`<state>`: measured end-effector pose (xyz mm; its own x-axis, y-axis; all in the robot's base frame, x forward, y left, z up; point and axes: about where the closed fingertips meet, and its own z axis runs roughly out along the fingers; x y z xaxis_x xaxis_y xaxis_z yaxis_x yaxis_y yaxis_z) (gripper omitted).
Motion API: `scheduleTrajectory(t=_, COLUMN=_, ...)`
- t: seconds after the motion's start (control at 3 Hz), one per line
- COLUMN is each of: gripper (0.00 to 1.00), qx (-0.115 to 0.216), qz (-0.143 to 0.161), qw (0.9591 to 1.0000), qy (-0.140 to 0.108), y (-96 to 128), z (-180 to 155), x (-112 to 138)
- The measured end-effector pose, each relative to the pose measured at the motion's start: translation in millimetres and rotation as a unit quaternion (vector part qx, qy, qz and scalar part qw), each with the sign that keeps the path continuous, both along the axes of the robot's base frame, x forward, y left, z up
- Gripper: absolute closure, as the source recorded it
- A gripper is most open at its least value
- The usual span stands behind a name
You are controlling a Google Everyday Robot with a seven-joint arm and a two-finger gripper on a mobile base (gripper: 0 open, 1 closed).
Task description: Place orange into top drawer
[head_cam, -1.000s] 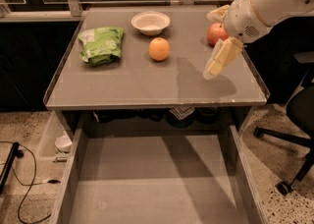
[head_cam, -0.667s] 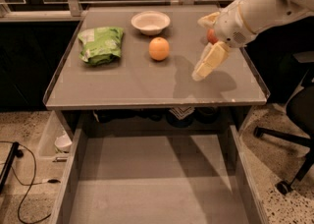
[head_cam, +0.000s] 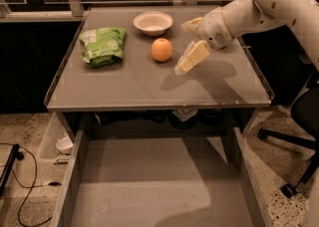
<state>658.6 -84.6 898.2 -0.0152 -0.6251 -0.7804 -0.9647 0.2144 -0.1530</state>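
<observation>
Camera view, from in front of the table (head_cam: 149, 89) & a bit above: 1 robot arm reaches in from the right. Its gripper (head_cam: 180, 47) hangs just beside the orange (head_cam: 162, 50), on the orange's right, not touching it. The 2 pale fingers (head_cam: 193, 56) stand wide apart w/ nothing between them. The orange sits on the tabletop approx midway across, toward the back. A green bag (head_cam: 103, 46) lies to its left & a white bowl (head_cam: 153, 23) stands just behind it. The top drawer (head_cam: 149, 181) is pulled out below the table's front edge, open side up, bare grey bottom showing.

Step in hand looks like closing in for the grasp. To do it well, I'd bring 1 finger to each side of the orange's widest part before closing. Go slow, since a nudge would roll it. The orange is round, so no long axis & no facing; stem end can't be made out. The drawer's long axis runs left-right.
</observation>
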Motion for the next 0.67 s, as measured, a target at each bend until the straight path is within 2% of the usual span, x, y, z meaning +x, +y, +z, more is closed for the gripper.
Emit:
scheduleTrajectory(t=0.33, gripper=0.00, qx=0.034, qz=0.015, qw=0.9992, qy=0.014, y=20.2, z=-4.4, x=15.5)
scheduleTrajectory(t=0.67, gripper=0.00, qx=0.042, qz=0.023, qw=0.9987, qy=0.019, y=33.6, z=-13.5, x=28.7)
